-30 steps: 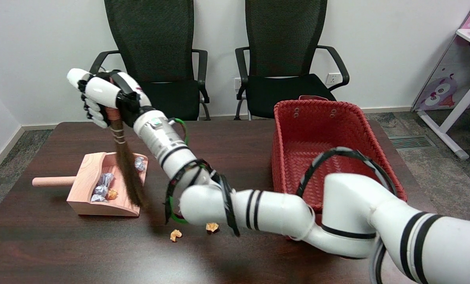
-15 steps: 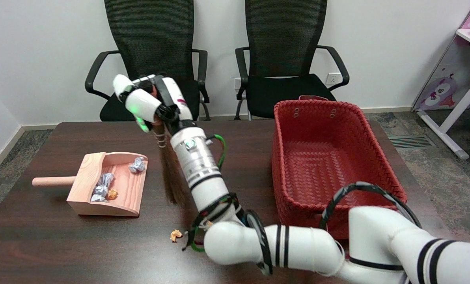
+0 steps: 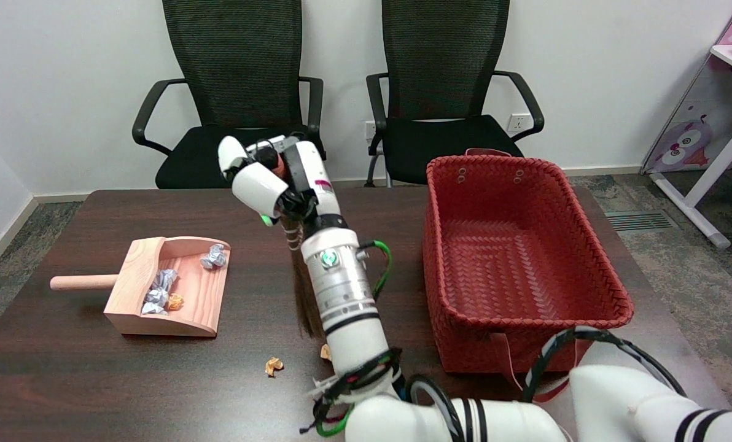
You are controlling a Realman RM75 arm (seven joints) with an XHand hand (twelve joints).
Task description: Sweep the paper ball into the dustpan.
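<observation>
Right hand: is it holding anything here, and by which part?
Yes. The right hand grips a small broom by the top of its handle; the brown bristles hang down beside the forearm.

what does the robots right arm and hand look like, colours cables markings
The right arm is glossy white with rounded tubular segments, black double stripes around them and a silver ribbed wrist section with a small green light. Black and green cables loop loosely outside it. The right hand has white shells over black parts, with a small magenta mark and a green glow underneath.
</observation>
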